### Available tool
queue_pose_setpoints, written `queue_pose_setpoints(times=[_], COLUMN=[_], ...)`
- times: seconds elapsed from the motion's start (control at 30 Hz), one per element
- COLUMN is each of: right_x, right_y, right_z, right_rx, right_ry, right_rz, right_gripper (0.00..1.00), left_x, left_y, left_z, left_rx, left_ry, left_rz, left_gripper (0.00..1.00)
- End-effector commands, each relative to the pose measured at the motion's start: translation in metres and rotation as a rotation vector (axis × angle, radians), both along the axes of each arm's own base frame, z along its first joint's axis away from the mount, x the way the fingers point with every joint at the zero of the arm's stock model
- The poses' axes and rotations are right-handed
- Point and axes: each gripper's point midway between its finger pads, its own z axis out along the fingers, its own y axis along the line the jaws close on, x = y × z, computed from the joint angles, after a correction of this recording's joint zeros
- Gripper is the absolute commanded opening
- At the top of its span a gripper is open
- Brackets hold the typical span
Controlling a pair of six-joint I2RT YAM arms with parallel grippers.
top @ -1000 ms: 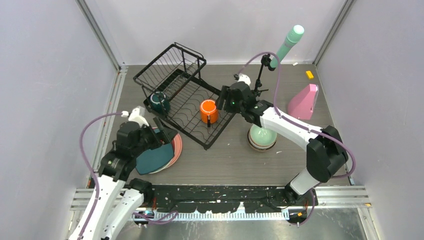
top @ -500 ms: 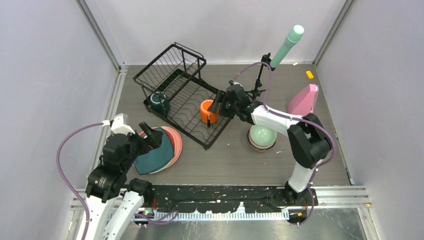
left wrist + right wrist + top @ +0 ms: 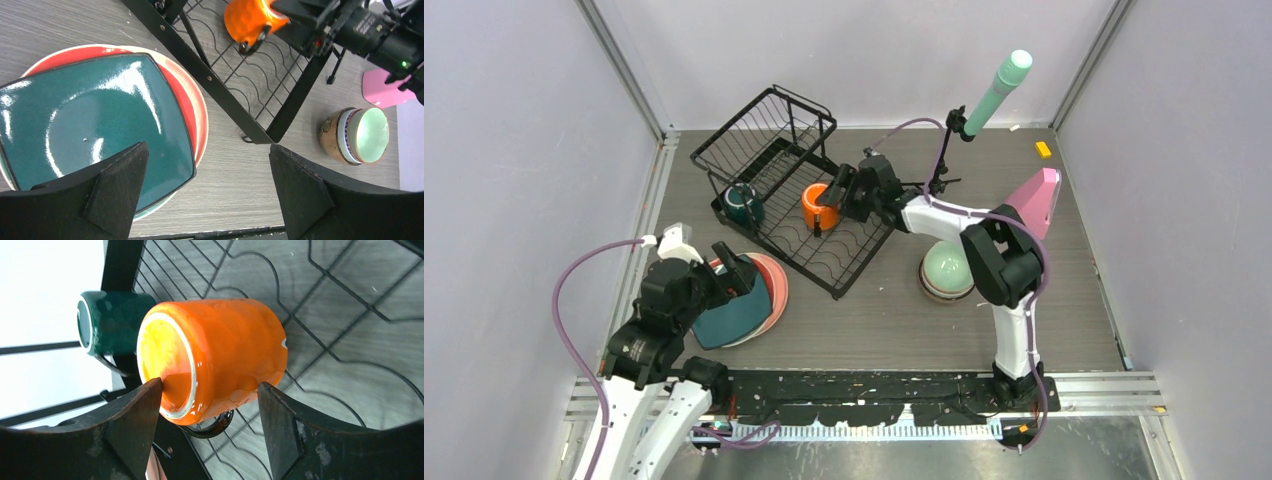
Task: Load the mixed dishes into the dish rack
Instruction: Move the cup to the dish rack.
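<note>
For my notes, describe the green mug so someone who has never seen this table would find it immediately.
Find the black wire dish rack at the back left of the table. The green mug sits in its left corner, beside its raised end. Unlike the orange mug nearby, held by the right gripper, it is dark and untouched.

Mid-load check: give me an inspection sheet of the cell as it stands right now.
Surface: grey wood-grain table; no spills seen.
Job's things: dish rack holds the dark green mug; orange mug is over the rack floor. Dark teal plate tops the red and pink plates beside the rack. Bowl stack, mint on top, stands outside it.
Clutter: mint cylinder on tripod, pink wedge, yellow block.
Grippers: left gripper open above the plates; right gripper closed on the orange mug.
Cables: left purple cable loops clear; right purple cable passes close to the tripod.
Surroundings: pale walls; nothing else seen.
</note>
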Motion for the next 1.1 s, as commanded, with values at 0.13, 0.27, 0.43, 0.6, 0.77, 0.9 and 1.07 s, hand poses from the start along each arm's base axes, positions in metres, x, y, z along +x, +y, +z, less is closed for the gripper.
queue_pose_setpoints(times=[0.13, 0.27, 0.43, 0.6, 0.77, 0.9, 1.07], right_x=[0.011, 0.011, -0.002, -0.005, -0.001, 0.017, 0.021], right_y=[0.042, 0.035, 0.022, 0.016, 0.016, 0.008, 0.030], right_z=[0.017, 0.031, 0.034, 0.036, 0.028, 0.002, 0.014], right_rx=[0.042, 0.016, 0.014, 0.042, 0.047, -0.069, -0.031], right_ry=[0.052, -0.018, -0.064, -0.111, -0.110, -0.117, -0.169], right_rz=[0.206, 0.239, 0.244, 0.210, 0.186, 0.125, 0.183], right_gripper=[0.80, 0.82, 0.77, 0.64, 0.51, 0.48, 0.48], left_x=[0.005, 0.004, 0.005, 0.006, 0.006, 0.005, -0.001], left_y=[-0.012, -0.012, -0.013, -0.018, -0.018, -0.017, -0.012], left_z=[0.004, 0.004, 0.000, -0.002, -0.003, -0.002, 0.001], left_rx=[-0.058, -0.061, -0.064, -0.070, -0.067, -0.069, -0.055], left_ry=[-0.013, -0.011, -0.006, 0.006, 0.016, 0.010, 0.017], left_rz=[-0.030, -0.032, -0.034, -0.053, -0.053, -0.050, -0.039], left_gripper=[0.94, 0.94, 0.94, 0.94, 0.94, 0.94, 0.94])
